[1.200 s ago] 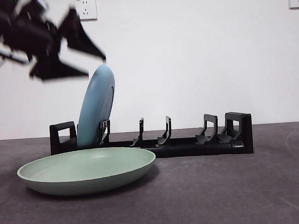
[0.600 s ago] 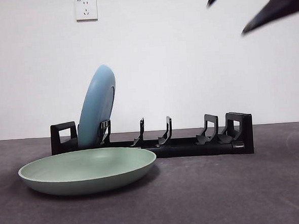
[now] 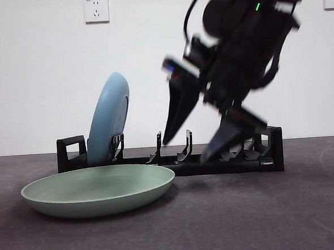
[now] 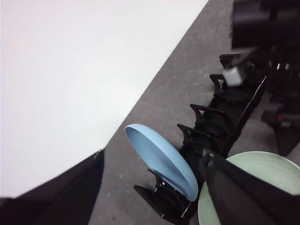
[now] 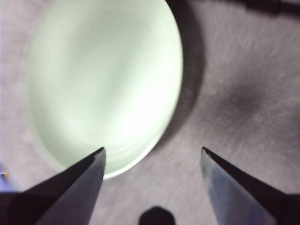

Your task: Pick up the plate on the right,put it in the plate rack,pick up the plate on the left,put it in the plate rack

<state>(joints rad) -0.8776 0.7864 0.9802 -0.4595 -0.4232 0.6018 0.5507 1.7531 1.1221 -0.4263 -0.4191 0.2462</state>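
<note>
Green plate [image 3: 97,190]: smooth, matt pale glaze-like finish, soft sheen inside, looks plastic or ceramic; cannot tell which.
Blue plate [image 3: 108,118]: smooth, satin, even colour.
Plate rack [image 3: 174,155]: black moulded plastic, slightly glossy edges.
Table [image 3: 263,215]: dark grey cloth-like cover, matt, finely rough.
Wall [image 3: 51,81]: white, matt, smooth.
Right gripper [image 3: 192,150]: black plastic fingers, dull finish.

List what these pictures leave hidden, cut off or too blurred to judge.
- Front view: the right gripper and its arm cover the plate rack's right-hand dividers.
- Front view: the green plate hides the rack's lower left rail and the blue plate's seating.
- Right wrist view: motion blur smears the green plate's rim; its top is cut off.
- Left wrist view: the left gripper's own dark jaw covers part of the green plate.
</note>
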